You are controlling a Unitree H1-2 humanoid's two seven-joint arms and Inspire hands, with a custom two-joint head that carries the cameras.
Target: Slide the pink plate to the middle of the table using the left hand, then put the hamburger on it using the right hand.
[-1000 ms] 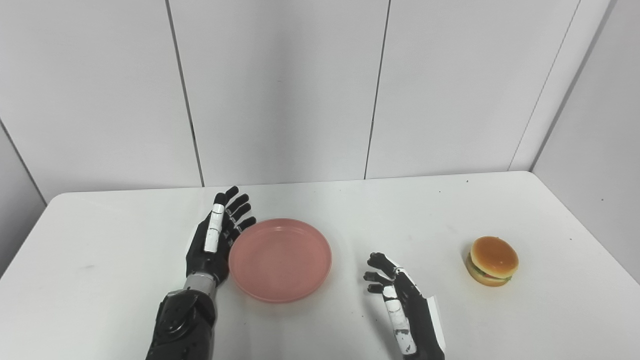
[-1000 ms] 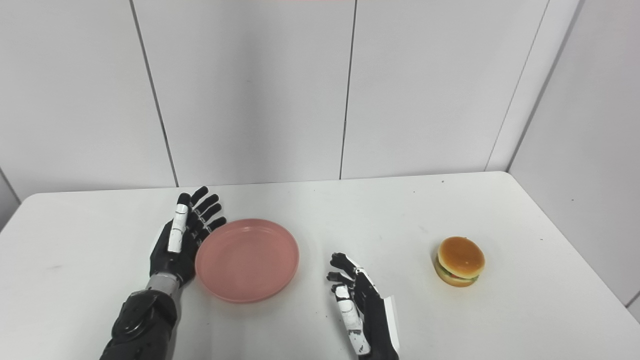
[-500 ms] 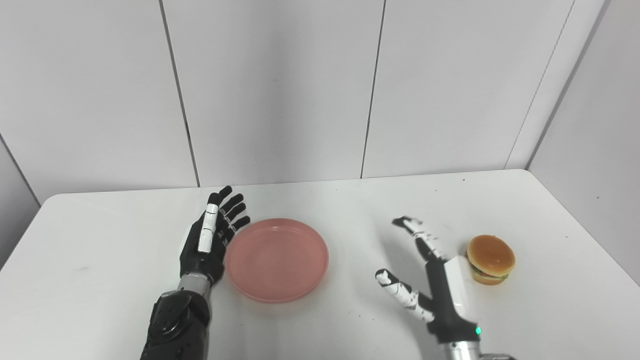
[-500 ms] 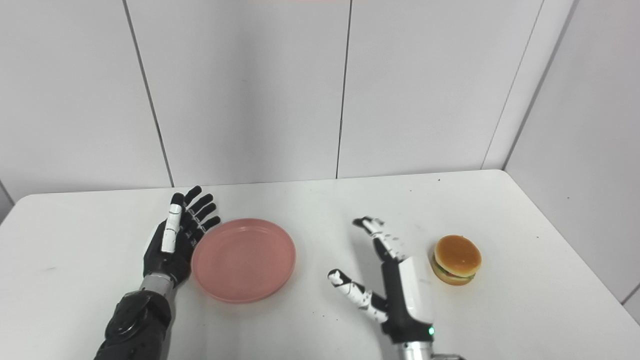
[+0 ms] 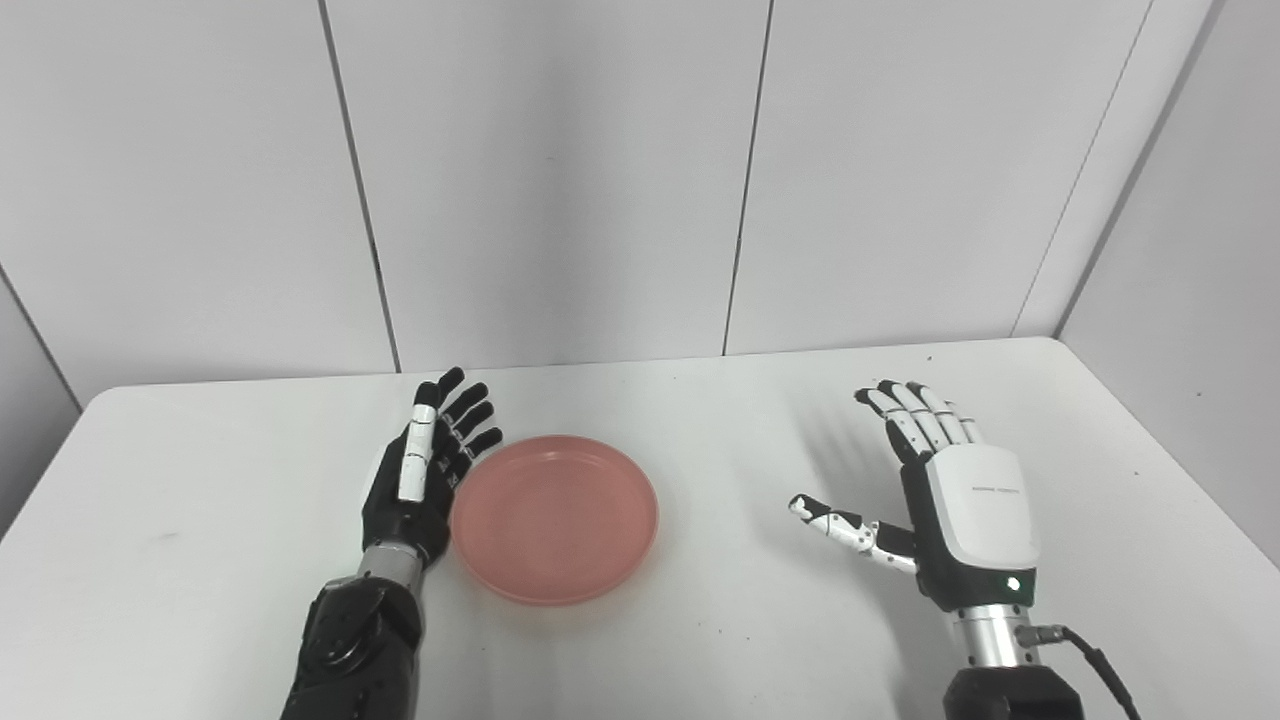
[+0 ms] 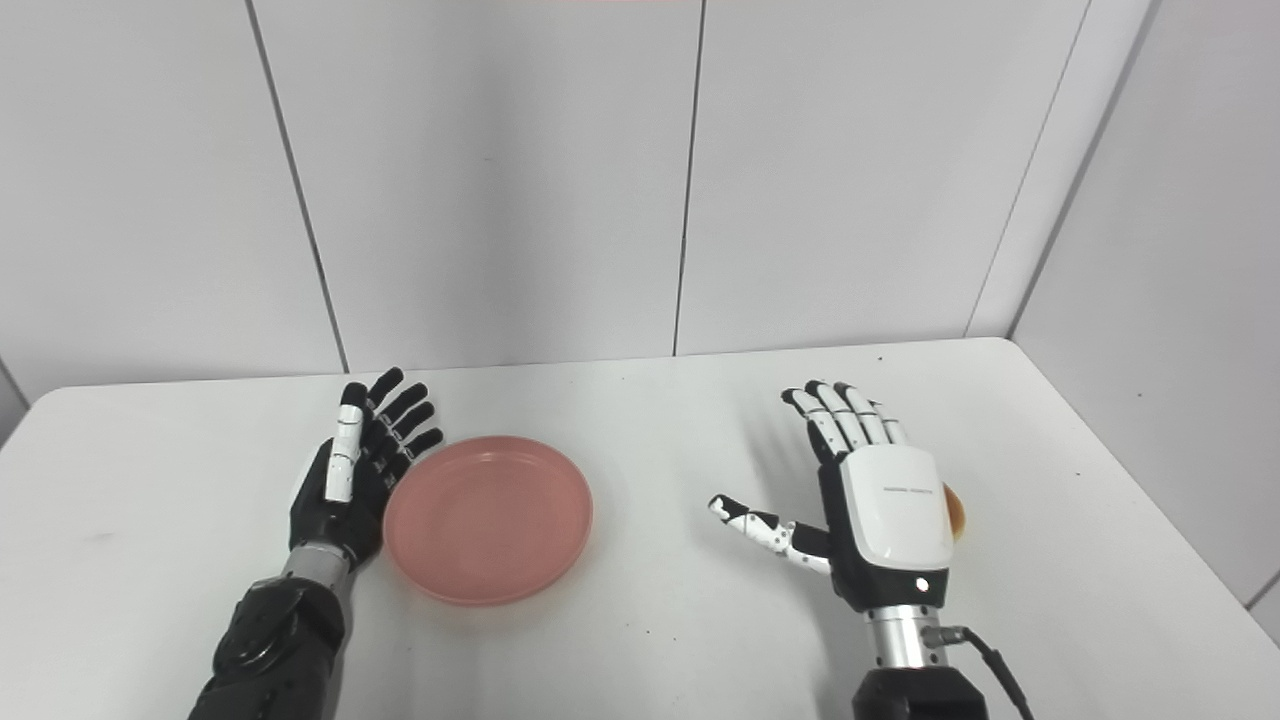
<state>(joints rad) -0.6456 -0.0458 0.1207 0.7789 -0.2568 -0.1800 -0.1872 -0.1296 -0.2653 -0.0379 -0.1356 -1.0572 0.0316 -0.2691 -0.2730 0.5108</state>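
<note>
Right hand [image 6: 890, 520] open, spread above hamburger [image 6: 957, 510], hiding most.

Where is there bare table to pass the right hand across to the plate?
The strip between the pink plate and the right hand is bare, as is the table behind both up to the wall. It is crowded at the plate's left rim, where the left hand sits, and over the hamburger, mostly hidden under the right hand.

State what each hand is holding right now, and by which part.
Nothing is held. The left hand is open beside the pink plate. The right hand is open above the hamburger, not closed on it.
</note>
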